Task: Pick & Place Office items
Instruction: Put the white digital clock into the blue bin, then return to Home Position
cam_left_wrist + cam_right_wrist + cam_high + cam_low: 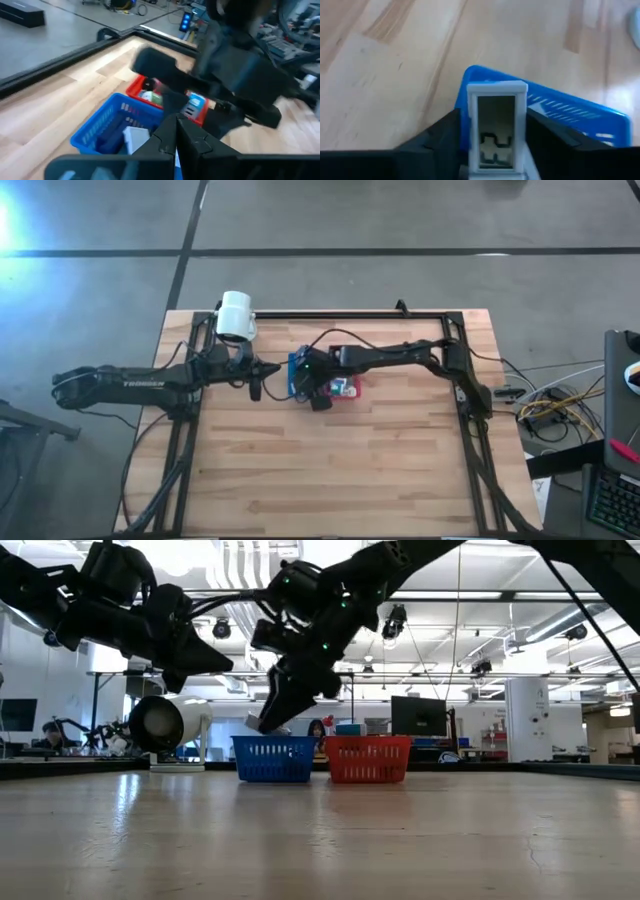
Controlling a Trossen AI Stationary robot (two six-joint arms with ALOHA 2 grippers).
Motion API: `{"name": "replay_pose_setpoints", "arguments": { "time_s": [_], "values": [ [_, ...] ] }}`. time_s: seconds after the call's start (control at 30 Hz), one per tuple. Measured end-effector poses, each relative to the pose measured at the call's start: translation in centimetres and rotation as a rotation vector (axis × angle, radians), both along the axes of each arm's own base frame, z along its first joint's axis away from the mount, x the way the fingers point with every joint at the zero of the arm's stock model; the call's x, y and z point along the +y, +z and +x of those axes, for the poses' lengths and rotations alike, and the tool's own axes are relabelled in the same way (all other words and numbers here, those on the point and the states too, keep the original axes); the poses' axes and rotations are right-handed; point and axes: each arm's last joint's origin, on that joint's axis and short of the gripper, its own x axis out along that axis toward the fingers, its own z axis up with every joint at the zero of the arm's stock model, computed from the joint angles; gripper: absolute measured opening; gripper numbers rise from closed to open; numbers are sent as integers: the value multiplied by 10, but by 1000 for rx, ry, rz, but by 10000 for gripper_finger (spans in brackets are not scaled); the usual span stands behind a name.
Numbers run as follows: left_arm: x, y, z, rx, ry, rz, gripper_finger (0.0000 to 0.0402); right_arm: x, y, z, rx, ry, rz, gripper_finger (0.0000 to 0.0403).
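My right gripper [268,718] hangs over the blue bin [272,758], slanting down, with a white rectangular office item [496,127] between its fingers. That bin [297,372] stands in the far half of the table, midway across, its side against the red bin [347,388]. Both hold small office items, among them a white piece [135,136] in the blue bin. My left gripper [255,387] waits shut just left of the blue bin, clear of it. My right gripper has the white item's two long sides [522,135] between its two fingers [547,142]. They come from above, slanting down, and lie along the item. The item's free end [496,89] sticks out past the fingertips, down at the blue bin's rim.
A large white cylinder lamp [236,315] stands at the far left of the table, behind my left arm. A black frame rail [350,314] runs along the far edge. Bare wood lies on the whole near half [330,470].
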Motion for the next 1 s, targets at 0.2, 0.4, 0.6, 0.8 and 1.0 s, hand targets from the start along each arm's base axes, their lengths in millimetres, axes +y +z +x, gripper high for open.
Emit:
{"name": "replay_pose_setpoints", "arguments": {
  "time_s": [0.2, 0.4, 0.6, 0.8, 1.0],
  "values": [
    [-2, 5, -1, -31, -45, 21, 9, -6, 10, -1, 45, -94, 57, 281],
    [-4, 16, -5, -86, -79, 94, 8, -10, 30, -12, 32, -212, 23, 287],
    [-16, 33, -21, -169, -228, 223, 4, 4, 76, -45, -186, -180, 85, 240],
    [-29, 52, -49, -270, -198, 401, 2, 18, 103, -126, -506, -146, 183, 167],
    [-31, 41, -62, -287, -177, 450, 1, 17, 93, -210, -835, -161, 353, 87]
  ]
}}
